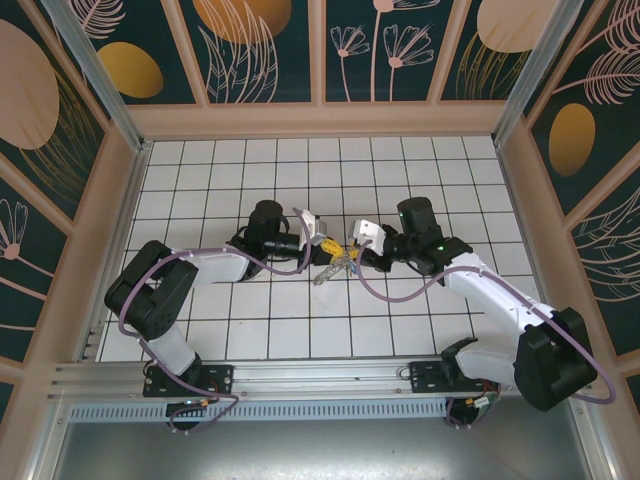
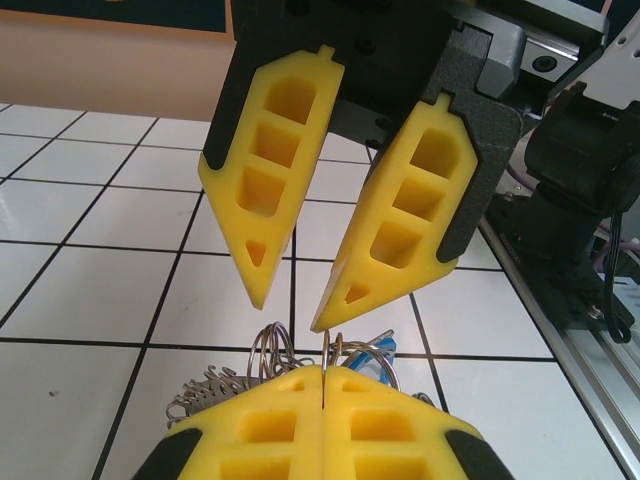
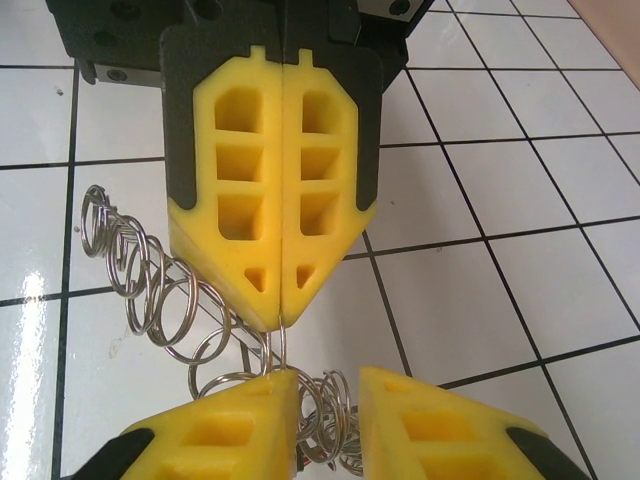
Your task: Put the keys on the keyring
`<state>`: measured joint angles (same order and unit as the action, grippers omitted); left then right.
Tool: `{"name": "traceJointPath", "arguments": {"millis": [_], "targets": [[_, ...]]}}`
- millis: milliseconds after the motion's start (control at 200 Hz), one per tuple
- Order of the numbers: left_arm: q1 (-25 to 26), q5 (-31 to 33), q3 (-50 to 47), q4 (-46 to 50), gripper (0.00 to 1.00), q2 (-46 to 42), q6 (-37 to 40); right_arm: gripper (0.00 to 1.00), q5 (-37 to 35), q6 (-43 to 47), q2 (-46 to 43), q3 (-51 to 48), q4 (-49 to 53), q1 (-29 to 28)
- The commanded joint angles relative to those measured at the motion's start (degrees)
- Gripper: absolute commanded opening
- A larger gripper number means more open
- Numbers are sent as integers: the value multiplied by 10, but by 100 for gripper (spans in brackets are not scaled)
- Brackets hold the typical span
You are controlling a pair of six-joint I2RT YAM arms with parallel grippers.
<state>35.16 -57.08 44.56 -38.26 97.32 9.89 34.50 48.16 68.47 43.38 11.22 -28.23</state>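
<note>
Right wrist view: right gripper [image 3: 327,415] narrowly parted, straddling keyring [image 3: 281,345] coils, no firm grip evident; left gripper [image 3: 282,303] at 12 o'clock, clamped on end loop; coil axis runs toward 10 o'clock; keys [image 1: 335,268] hang between grippers

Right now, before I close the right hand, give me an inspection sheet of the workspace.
Surface: white tiled table, glossy.
Job's things: keyring, linked metal rings, hanging above the tiles; keys bunched beside it, one blue tag showing.
Clutter: nothing seen.
Grippers: left hand shut on one ring of the keyring; right hand open, rings in its gap, contact unclear.
Cables: purple cables loop along both arms, away from the keys.
Surroundings: floral wall panels; metal rail at the near edge.
</note>
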Motion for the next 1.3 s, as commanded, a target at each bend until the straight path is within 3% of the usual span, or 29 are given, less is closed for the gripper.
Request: {"name": "traceJointPath", "arguments": {"millis": [0,430,581,776,1066,1126,1296], "targets": [[-2,-16,4,-13,0,-19,14,24,33,19,-3,18,36,-6],[-3,-16,4,-12,0,-19,15,25,71,7,-7,20,39,5],[-3,-18,5,-11,0,-22,16,24,54,-3,1,17,18,4],[-2,-22,5,-9,0,-21,17,17,53,-2,21,24,11,3],[-2,-26,8,-12,0,-18,17,14,62,6,41,36,10,2],[-2,-25,9,-11,0,-17,17,5,68,5,44,37,6,1],[-2,-18,4,-9,0,-19,19,0,59,2,41,44,10,0]]}}
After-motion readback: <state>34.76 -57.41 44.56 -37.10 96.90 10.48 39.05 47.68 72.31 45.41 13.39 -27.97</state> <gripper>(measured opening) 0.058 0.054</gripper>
